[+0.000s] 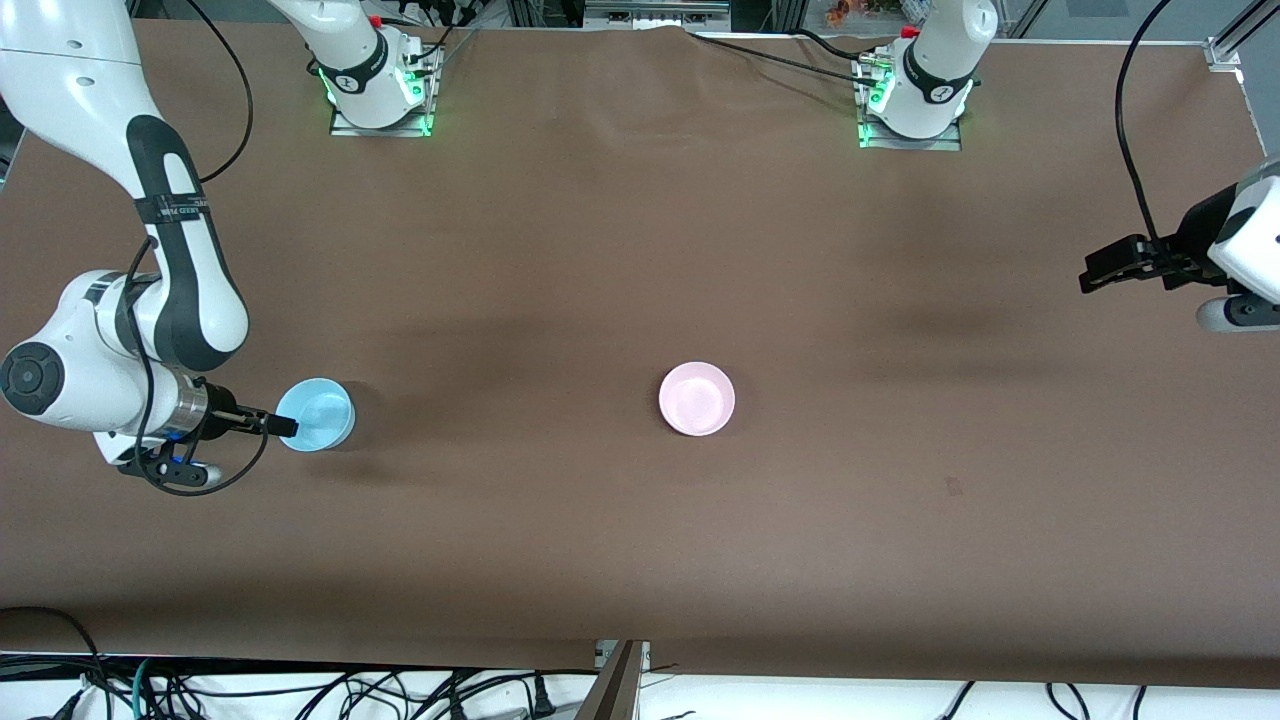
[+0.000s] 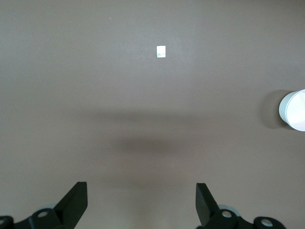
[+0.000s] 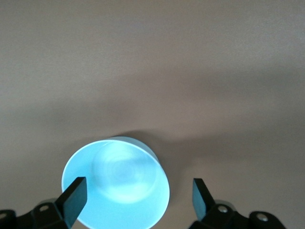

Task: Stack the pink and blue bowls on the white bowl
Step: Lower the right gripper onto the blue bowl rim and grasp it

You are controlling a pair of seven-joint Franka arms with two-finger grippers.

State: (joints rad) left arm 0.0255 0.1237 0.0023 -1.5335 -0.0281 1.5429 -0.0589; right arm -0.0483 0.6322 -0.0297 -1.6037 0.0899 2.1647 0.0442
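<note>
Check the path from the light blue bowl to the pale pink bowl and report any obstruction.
Nothing visible blocks it: only bare brown tabletop lies between the light blue plastic bowl, at the right gripper, and the pale pink plastic bowl.

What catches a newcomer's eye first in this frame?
The blue bowl at the right arm's end of the table, with the open right gripper at its rim. Next the pink bowl alone mid-table. The left gripper waits open above the left arm's end.
</note>
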